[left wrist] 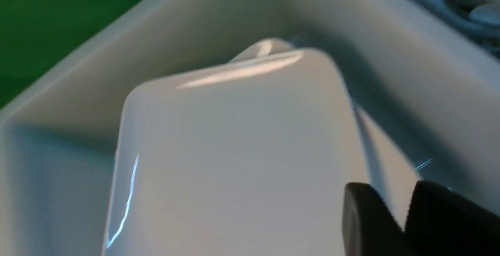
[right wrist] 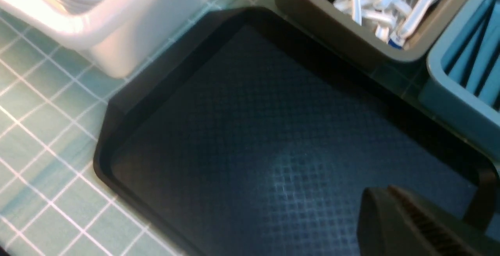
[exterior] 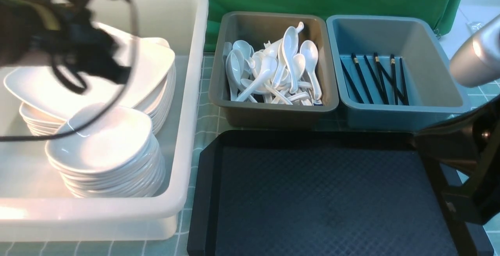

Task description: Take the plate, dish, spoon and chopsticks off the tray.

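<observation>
The black tray (exterior: 207, 193) holds nothing; its textured floor also shows in the right wrist view (right wrist: 242, 138). My left gripper (exterior: 117, 72), blurred, is over the white tub (exterior: 191, 92). In the left wrist view it (left wrist: 390, 189) is closing on the rim of a large white plate (left wrist: 234, 150). That plate (exterior: 152, 68) lies tilted on a stack of like plates. Small dishes (exterior: 105, 142) are stacked in front of it. Spoons (exterior: 273, 72) fill the grey tub, and chopsticks (exterior: 375, 78) lie in the blue tub. My right gripper (right wrist: 429, 189) is shut and empty above the tray's right side.
The grey tub (exterior: 273, 115) and the blue tub (exterior: 398, 119) stand side by side just behind the tray. The white tub sits against the tray's left rim. My right arm (exterior: 472, 158) hangs over the tray's right edge. A green checked mat (exterior: 203, 131) covers the table.
</observation>
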